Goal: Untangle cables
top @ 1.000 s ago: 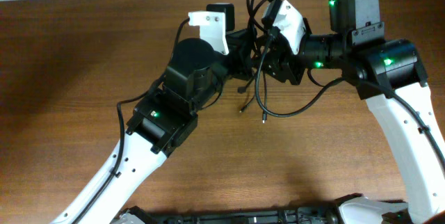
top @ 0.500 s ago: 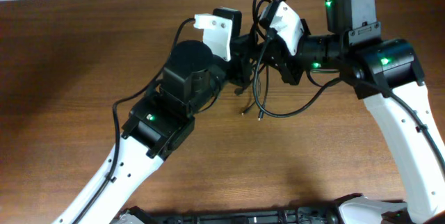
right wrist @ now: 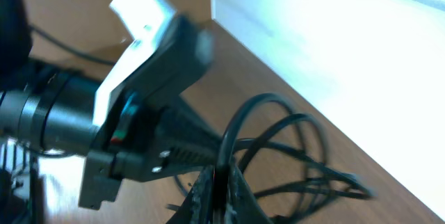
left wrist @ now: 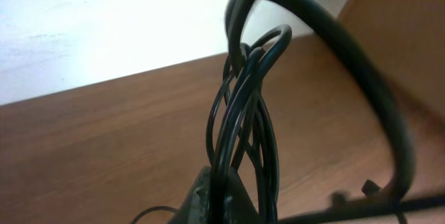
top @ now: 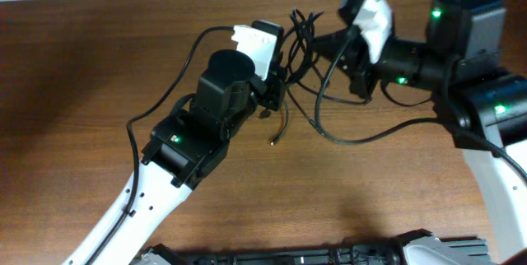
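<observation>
Between my two grippers, held up off the table point(top: 74, 92), hangs the knot of cables point(top: 303, 33): several thin black loops bunched together. One long strand sags in a wide arc below my right gripper point(top: 329, 44), and a loose plug end point(top: 272, 141) dangles just under my left gripper point(top: 277, 84). My left fingers are pinched fully together on a bundle of strands; in the left wrist view these rise straight out of the jaws and fan into crossing loops. My right fingers are clamped tight as well, on what looks like a single strand arcing up out of them, with the rest of the tangle lying just beyond, toward the left arm. I judge the step in hand to be drawing that one strand out of the bunch. To do it well I would hold the left side as a steady anchor and ease the right away slowly. I would also watch whether the crossings loosen or cinch. If they tighten, I should give slack and pick a different loop, because a hard pull could lock the knot or drag the strand from my grip.
</observation>
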### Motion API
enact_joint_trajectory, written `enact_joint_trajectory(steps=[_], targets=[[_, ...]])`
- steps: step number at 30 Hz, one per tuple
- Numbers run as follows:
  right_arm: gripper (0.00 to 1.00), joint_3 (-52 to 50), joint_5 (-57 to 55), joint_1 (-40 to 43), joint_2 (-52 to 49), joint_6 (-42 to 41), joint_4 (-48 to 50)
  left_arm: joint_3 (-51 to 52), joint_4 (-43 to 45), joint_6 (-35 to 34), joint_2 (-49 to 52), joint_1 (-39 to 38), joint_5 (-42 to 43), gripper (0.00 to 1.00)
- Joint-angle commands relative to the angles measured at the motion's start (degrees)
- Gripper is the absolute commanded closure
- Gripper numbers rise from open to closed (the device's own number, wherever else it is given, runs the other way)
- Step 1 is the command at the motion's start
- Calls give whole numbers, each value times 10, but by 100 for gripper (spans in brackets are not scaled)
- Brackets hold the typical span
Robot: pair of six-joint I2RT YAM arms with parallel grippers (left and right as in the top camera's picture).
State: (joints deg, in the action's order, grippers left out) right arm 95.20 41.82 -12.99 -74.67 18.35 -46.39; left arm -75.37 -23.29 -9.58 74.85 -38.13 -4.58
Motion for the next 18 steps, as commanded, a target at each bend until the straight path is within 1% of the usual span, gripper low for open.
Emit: enact_joint_trajectory(steps=[1, 2, 3, 4, 5, 8, 10, 13, 14, 16, 17, 18], targets=[[96, 8, 12, 55, 21, -162, 40, -1, -15, 139, -5, 2, -8, 100], [96, 8, 12, 75, 22, -191, 49, -1, -22, 190, -5, 2, 4, 100], [96, 8, 12, 86, 22, -202, 52, -1, -26, 223, -5, 2, 25, 100], [96, 8, 12, 102, 22, -222, 62, -1, -30, 269, -5, 2, 59, 100], [96, 8, 12, 115, 22, -250, 75, -1, -39, 330, -4, 2, 93, 100], [96, 8, 19, 138, 22, -312, 111, -1, -62, 430, -3, 2, 104, 100], [96, 8, 30, 141, 22, -313, 115, -1, -59, 444, -3, 2, 104, 100], [96, 8, 27, 141, 22, -313, 78, -1, -52, 443, -3, 2, 104, 100], [94, 8, 22, 141, 22, -312, 62, -1, -45, 443, -3, 2, 104, 100], [81, 8, -20, 141, 21, -311, 23, -1, -19, 443, -3, 2, 104, 100], [64, 8, -33, 141, 21, -308, 2, -1, 0, 444, -3, 2, 104, 100], [55, 8, -33, 141, 21, -295, -13, -1, 12, 444, -3, 2, 104, 100]])
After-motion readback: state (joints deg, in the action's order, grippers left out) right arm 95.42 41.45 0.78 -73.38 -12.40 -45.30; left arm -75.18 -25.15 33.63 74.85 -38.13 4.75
